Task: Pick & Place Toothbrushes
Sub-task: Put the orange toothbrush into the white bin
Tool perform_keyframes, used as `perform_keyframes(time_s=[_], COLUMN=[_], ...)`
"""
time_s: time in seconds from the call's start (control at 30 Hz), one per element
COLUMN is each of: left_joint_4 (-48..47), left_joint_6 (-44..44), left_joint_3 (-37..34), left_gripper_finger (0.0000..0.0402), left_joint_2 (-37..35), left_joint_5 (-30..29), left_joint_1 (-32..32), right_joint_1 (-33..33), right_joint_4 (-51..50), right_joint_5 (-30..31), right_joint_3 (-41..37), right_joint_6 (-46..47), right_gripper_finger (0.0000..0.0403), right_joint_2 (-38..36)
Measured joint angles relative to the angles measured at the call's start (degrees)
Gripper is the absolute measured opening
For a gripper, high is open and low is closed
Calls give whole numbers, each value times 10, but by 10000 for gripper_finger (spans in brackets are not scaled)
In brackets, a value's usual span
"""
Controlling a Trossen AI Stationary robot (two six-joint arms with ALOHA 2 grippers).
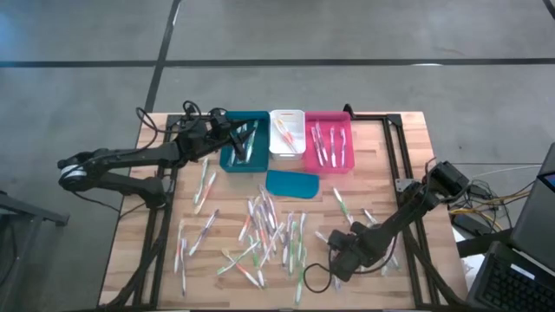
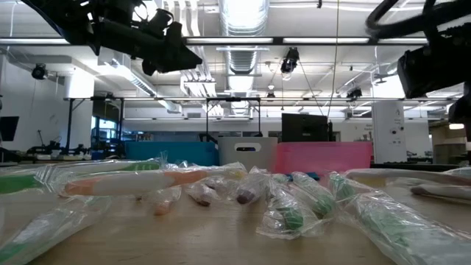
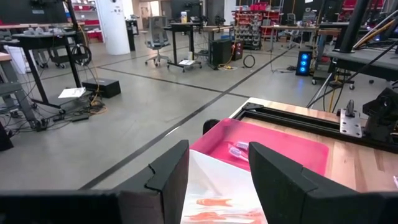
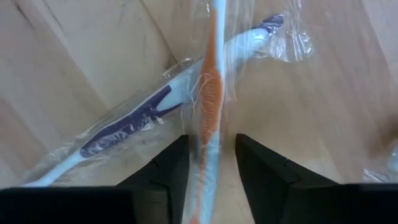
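Down at table's near right, right gripper (image 4: pixel 210 177) straddles orange toothbrush (image 4: pixel 210 93), jaws narrow, grip unconfirmed; left gripper (image 3: pixel 217 180) hovers open over teal bin (image 1: pixel 286 132), empty.

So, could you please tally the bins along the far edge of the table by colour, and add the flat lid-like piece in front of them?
Teal bin: 1
White bin: 1
Pink bin: 1
Flat teal lid-like piece: 1
Total: 4
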Motion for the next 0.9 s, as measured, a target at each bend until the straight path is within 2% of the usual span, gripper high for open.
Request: perform_keyframes(time_s=[0.37, 0.63, 0.77, 0.9], left_joint_4=[0, 4, 4, 3], left_joint_6=[0, 0, 0, 0], left_joint_3=[0, 0, 0, 0], left_gripper_finger=[172, 172, 172, 172], left_joint_2=[0, 0, 0, 0], left_joint_5=[0, 0, 0, 0], left_joint_1=[0, 0, 0, 1], right_joint_1=[1, -27, -79, -149], right_joint_4=[1, -81, -114, -115], right_joint_5=[-31, 7, 40, 56], right_joint_3=[12, 58, 78, 96], right_joint_6=[34, 23, -25, -111], right_gripper_finger=[20, 30, 25, 27], right_joint_2=[-37, -64, -72, -74])
